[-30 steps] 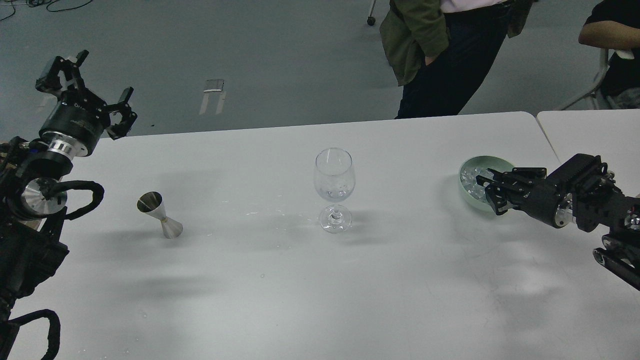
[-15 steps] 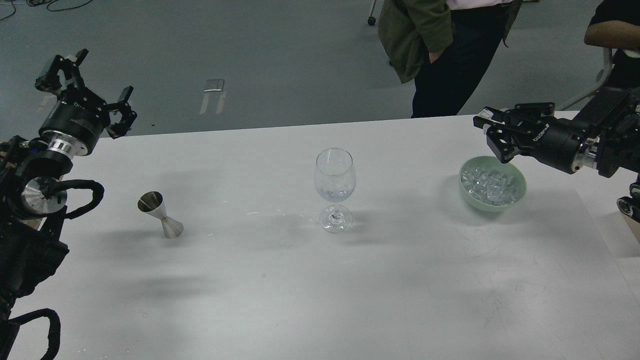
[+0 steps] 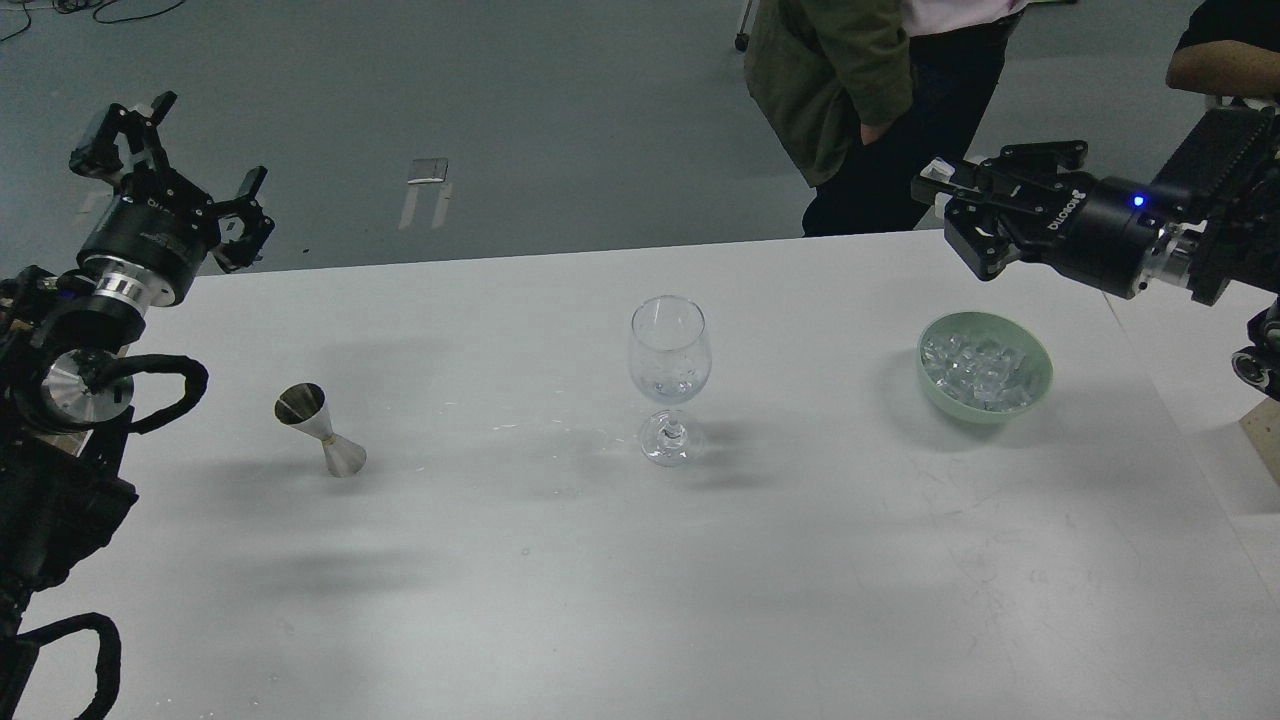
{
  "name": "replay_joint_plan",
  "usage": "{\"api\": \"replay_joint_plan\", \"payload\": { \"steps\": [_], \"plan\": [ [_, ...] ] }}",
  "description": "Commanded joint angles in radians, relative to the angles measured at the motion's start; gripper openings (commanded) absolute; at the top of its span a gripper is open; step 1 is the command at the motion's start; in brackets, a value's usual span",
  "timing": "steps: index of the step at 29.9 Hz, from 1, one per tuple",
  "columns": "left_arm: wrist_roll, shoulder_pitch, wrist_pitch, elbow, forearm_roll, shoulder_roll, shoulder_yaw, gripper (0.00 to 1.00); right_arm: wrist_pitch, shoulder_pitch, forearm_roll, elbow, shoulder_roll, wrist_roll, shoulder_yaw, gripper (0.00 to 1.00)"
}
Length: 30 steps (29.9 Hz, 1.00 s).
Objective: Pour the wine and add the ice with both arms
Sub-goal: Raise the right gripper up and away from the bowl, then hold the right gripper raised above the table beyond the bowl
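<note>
1. Dim, cool, even overhead light, with a slight blue-green cast.
2. Soft, diffuse shadows lie on the worktop.
3. Focus is fairly sharp, with mild grain.

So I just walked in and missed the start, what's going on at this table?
A two-armed robot is set up to pour wine and add ice. Only the right arm holds anything: the left gripper is open off the table's far left corner, and the right gripper is closed on a piece of ice in the air behind the green bowl of ice. The wine glass stands mid-table, a metal jigger to its left.
</note>
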Motion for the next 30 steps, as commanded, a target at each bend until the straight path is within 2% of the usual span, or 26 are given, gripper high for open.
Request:
{"api": "replay_joint_plan", "payload": {
  "steps": [1,30],
  "plan": [
    [0.0,-0.001,0.0,0.0,0.0,0.001,-0.001,0.98,0.012,0.021,0.0,0.017,0.01,0.0,0.0,0.0],
    [0.002,-0.002,0.0,-0.002,0.002,0.001,-0.001,0.98,0.1,0.133,-0.003,0.026,0.146,-0.009,-0.006,0.0]
  ]
}}
